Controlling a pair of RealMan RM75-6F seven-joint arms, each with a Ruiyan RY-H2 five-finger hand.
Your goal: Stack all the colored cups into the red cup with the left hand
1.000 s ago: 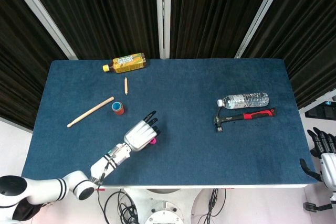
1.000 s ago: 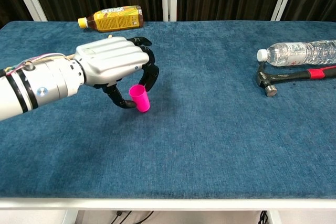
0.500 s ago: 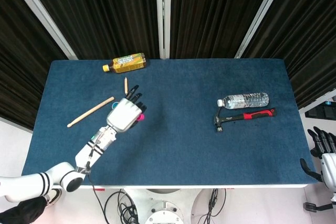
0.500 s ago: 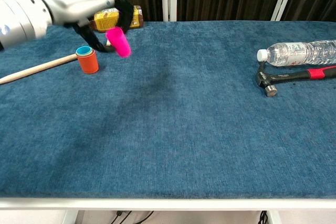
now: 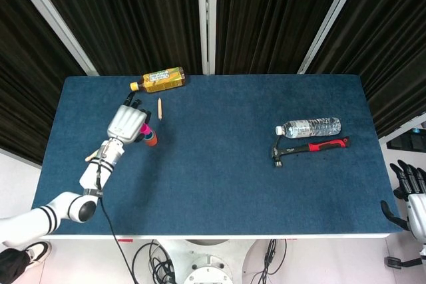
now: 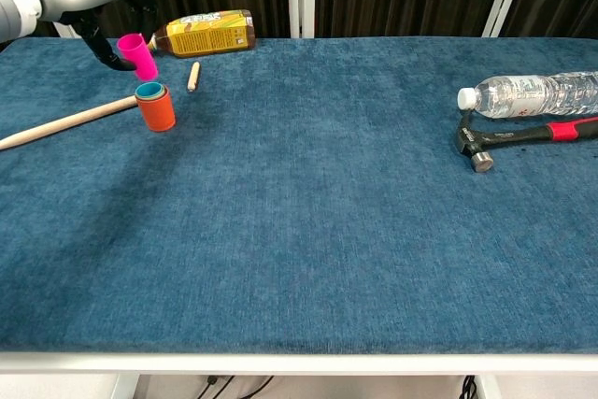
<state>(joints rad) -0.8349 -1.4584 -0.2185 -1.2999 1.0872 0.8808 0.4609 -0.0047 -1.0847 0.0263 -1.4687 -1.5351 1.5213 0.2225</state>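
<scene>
Held the pink cup point(image 6: 136, 54) in the left hand point(image 5: 126, 123), fingers closed round it, tilted and lifted clear of the worktop point(image 6: 336, 231), just above and behind the red cup point(image 6: 156, 109). Kept the mouth of the pink cup turned up and outward, presumably so that its base could be lowered into the stack. Stood upright near the left rear of the worktop, the red cup, with a teal cup point(image 6: 149, 91) already nested inside, only its rim showing. Looked like the placing step, judged from this: one cup stacked, the pink one carried over but not yet inserted. Needed next, most likely, a levelling of the pink cup over the teal rim and a straight descent; risked knocking the light stack over if brought in at an angle. Lay close beside the red cup a long wooden stick point(image 6: 65, 124), with a short wooden peg point(image 6: 193, 76) and a yellow bottle point(image 6: 204, 33) behind, leaving little room for a wide approach. Rested well apart on the right, a water bottle point(image 6: 537, 92) and a hammer point(image 6: 523, 135). Hung off the worktop's right corner, the right hand point(image 5: 413, 194), holding nothing, fingers loosely apart.
</scene>
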